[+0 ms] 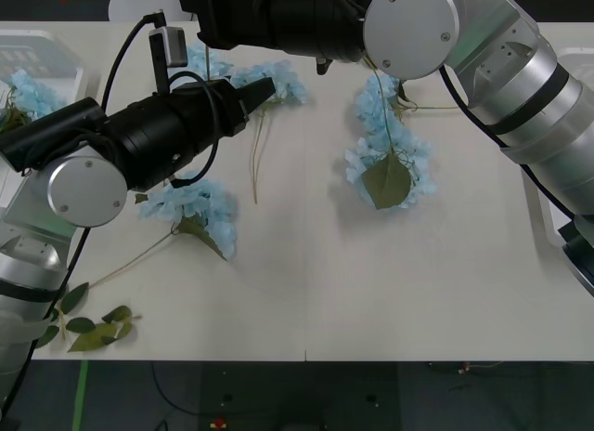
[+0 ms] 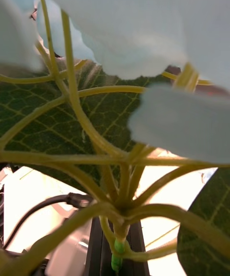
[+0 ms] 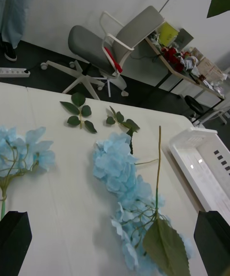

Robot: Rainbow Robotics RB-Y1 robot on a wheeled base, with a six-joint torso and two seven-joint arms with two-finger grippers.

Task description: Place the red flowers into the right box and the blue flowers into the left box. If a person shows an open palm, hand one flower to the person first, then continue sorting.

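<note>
While my left gripper (image 3: 115,237) hovers over the table (image 1: 371,282) with its black fingers (image 3: 14,242) spread wide, holding nothing, blue flowers (image 1: 388,143) lie at the upper middle of the front view; the left box (image 1: 42,59) sits at the upper left; my right arm (image 1: 464,41) reaches across the top, a blue stem (image 2: 120,228) directly before its camera, gripped in its fingers.

Front view sits high above both arms, looking forward and down on the flat white bench (image 1: 371,292). Right wrist view is pressed very close under a pale sky-blue petal cluster with green stalks (image 2: 120,194), facing sideways through them. Left wrist view looks low across the bench toward the room beyond. It shares with the front view the long pale-blue flower stem with a big green leaf (image 3: 136,199) (image 1: 388,152).
</note>
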